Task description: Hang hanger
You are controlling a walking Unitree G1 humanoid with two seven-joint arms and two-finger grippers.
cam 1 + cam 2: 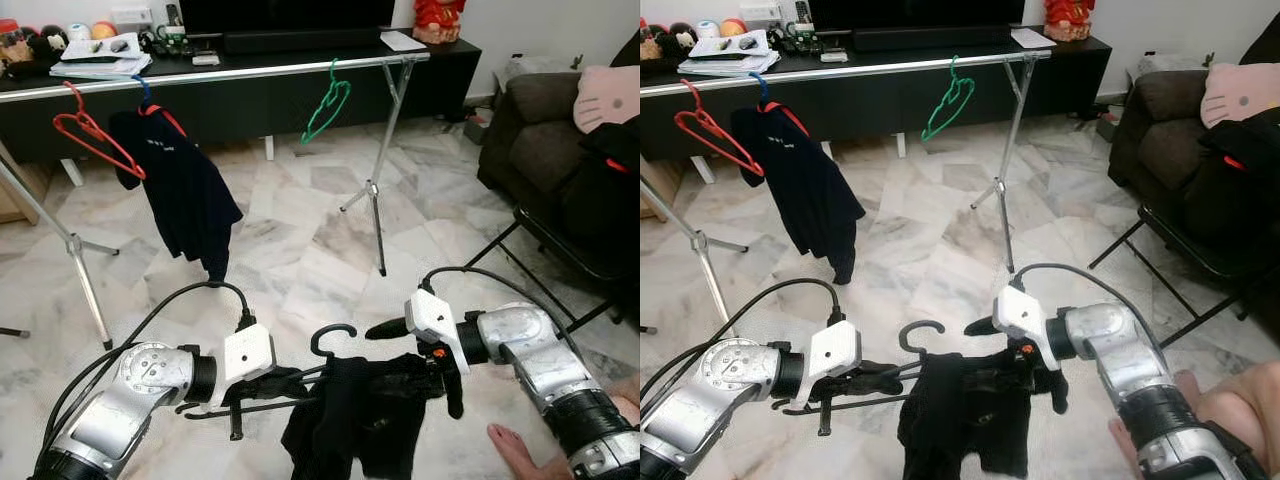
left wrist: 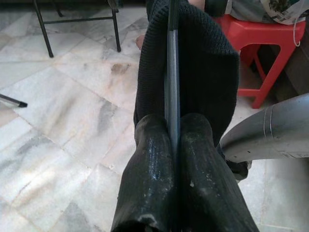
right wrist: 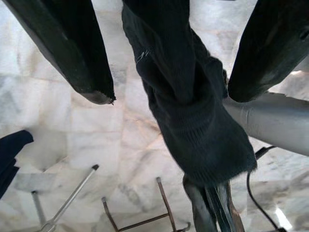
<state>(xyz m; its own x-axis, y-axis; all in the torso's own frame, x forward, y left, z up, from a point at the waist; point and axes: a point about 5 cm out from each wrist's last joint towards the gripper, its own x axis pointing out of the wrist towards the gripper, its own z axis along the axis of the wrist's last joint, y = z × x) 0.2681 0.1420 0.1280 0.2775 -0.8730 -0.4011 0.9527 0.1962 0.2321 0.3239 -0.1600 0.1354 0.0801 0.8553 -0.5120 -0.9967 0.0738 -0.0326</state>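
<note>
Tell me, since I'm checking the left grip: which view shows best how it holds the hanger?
The left wrist view: the left gripper is shut on the black hanger, with the dark garment draped over it. The eye views show the hanger's hook, and the right wrist view the garment between open fingers.

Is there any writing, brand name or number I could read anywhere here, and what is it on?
None can be read.
Navy shirt on the rail: a small pale mark on the chest, too small to read.
Papers on the TV bench: any print is too blurred to read.
Pink cushion on the sofa: a drawn cartoon face, no words.
</note>
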